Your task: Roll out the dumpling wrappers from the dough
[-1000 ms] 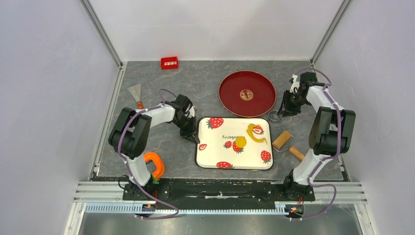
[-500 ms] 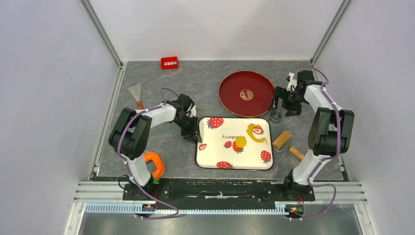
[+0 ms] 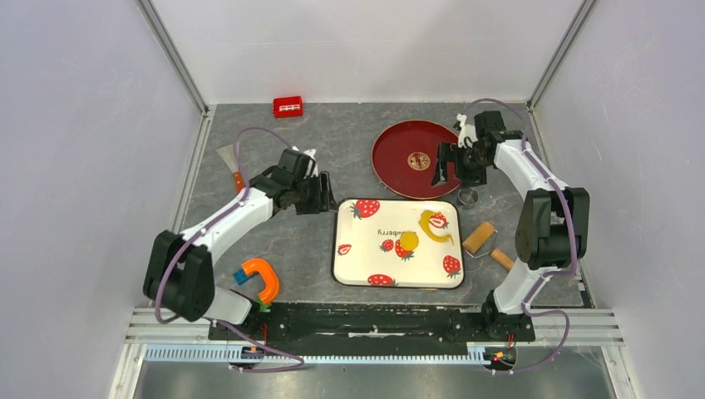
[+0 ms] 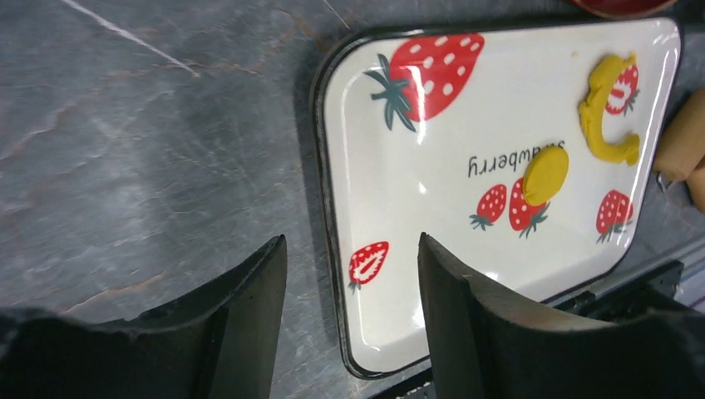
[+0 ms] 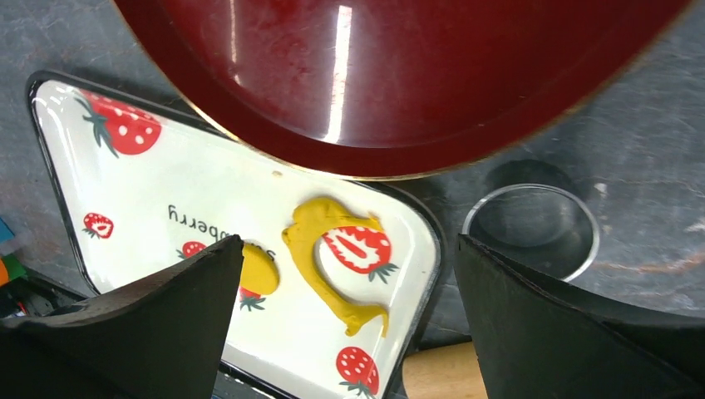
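Note:
A small round yellow dumpling wrapper lies flat on the white strawberry tray. Right of it on the tray curls a ragged strip of yellow dough. The tan wooden roller lies on the table off the tray's right edge. My left gripper hovers open and empty over the tray's left edge. Wide open and also empty, my right gripper hangs above the red plate's near-right rim.
The red plate sits behind the tray. A metal ring cutter stands between plate and roller. A red block is at the back, a scraper at the left, an orange C-shaped tool near front left.
Both grippers have opened. The left one has lifted off the tray's left edge. The right one has left the metal ring on the table and moved left over the plate's rim.

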Controlling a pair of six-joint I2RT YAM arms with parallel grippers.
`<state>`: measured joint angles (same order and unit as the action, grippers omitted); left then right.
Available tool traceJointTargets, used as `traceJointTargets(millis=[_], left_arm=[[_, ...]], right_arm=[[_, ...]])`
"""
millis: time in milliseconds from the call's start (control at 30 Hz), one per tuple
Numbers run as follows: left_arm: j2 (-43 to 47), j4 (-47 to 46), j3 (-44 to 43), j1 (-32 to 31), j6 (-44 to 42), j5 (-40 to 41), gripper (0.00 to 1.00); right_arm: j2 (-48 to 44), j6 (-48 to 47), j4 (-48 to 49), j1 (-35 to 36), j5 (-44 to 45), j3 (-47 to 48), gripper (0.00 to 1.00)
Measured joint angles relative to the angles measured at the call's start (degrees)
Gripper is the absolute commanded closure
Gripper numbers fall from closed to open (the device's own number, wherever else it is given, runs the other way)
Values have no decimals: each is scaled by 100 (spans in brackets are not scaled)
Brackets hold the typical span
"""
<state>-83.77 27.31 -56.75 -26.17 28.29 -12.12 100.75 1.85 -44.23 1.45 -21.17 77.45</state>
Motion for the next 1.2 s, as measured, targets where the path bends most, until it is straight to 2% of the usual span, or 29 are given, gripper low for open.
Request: traceJointTargets(millis=[233,500,833,1200], left_arm=[[785,105,199,540,0,885,32],[737,621,179,1506,-4,1493,32],[-525,1325,-675,2575,-35,1827,33],[-1578,1631,-1799,3351,-269,1985,35]], right_arm=[[-28,-2,4,404,-22,0,2],[-225,35,181,664,-48,-313,2],[-330,131,249,925,-114,-715,2],[-374,157,267,997,-127,-774,2]])
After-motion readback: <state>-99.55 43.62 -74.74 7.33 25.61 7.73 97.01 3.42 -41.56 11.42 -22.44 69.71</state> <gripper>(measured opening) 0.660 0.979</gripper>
